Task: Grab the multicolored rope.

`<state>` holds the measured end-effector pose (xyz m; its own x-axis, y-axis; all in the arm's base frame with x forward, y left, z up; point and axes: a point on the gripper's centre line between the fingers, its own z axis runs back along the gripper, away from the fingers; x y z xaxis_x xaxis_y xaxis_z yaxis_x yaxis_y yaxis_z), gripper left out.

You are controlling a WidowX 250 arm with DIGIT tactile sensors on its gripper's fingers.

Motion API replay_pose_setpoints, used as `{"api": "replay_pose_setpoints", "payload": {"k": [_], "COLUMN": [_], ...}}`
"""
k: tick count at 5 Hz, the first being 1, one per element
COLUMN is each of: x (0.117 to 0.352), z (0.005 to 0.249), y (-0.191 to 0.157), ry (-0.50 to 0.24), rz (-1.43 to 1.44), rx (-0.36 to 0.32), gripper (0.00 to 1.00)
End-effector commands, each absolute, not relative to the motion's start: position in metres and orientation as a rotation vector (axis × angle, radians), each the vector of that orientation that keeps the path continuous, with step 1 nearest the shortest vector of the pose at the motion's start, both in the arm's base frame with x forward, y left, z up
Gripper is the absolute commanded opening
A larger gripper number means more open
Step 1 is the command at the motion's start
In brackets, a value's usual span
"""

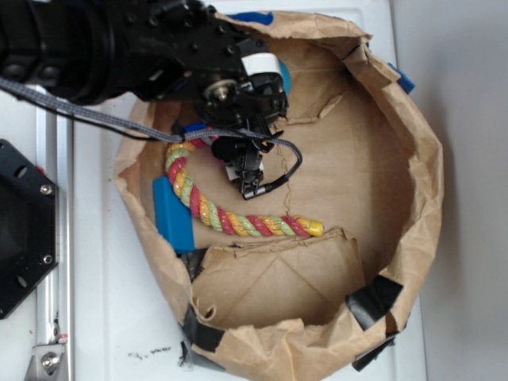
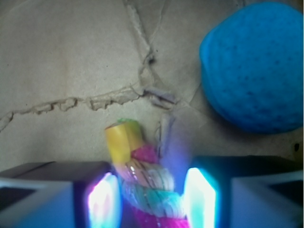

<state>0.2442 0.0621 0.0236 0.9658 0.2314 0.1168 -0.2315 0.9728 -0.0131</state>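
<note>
Block (image 1: 173, 214): blue, flat, at bag (image 1: 413, 135) wall, 9 o'clock.
Rope (image 1: 238, 222): curved on bag floor, 9 to 5 o'clock; upper yellow tip lies betw. claw (image 2: 152, 199) pads, so placed for grip. Claw released, not yet clenched.
Ball (image 2: 254, 66): teal, 2 o'clock of claw, apart.

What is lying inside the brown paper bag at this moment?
Inside the paper bag lie the multicolored rope, a flat blue block and a teal ball. The gripper straddles the rope's yellow tip; the arm hides the bag's upper-left interior.
</note>
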Motion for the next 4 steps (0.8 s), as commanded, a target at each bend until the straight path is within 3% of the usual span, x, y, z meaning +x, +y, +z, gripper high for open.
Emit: {"api": "replay_pose_setpoints", "payload": {"k": [1,2,3,4], "x": [0.249,0.251,0.255,0.262], "z": [0.026,0.027,0.056,0.107], "y": [0.064,0.063,0.054,0.046], "ry": [-0.136,-0.142,-0.174,-0.206], "rz": [0.237,0.249,0.282,0.337], "rx": [0.004,0.012,0.015,-0.021], "gripper": [0.00,0.00,0.00,0.00]}}
